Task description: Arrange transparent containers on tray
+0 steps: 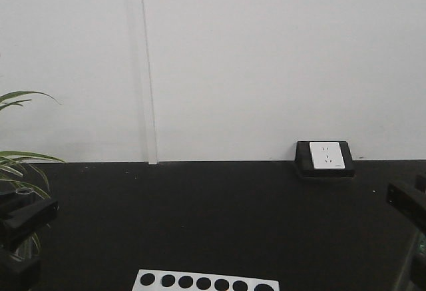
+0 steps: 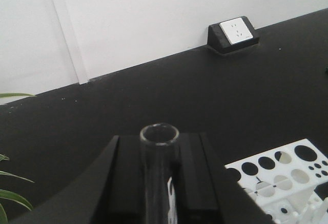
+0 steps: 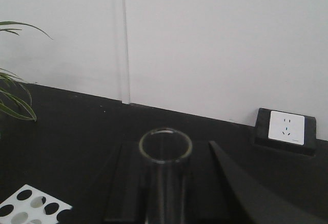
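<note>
Early stage, I'd judge: tray in sight, nothing seen placed yet. Left fingers (image 2: 125, 183) clamp thin tube (image 2: 159, 183), upright, empty. Right fingers (image 3: 241, 190) appear to grip wide tube (image 3: 165, 183), upright, also empty. Both held above black bench (image 1: 213, 218), tray (image 2: 279, 175) nearby. Both tubes left to set down.

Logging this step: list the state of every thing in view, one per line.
left hand: shut on the test tube
test tube: upright, looks empty
right hand: shut on the wider glass tube
wider glass tube: upright, looks empty
white tray: visible holes empty
wall socket: nothing plugged in
</note>
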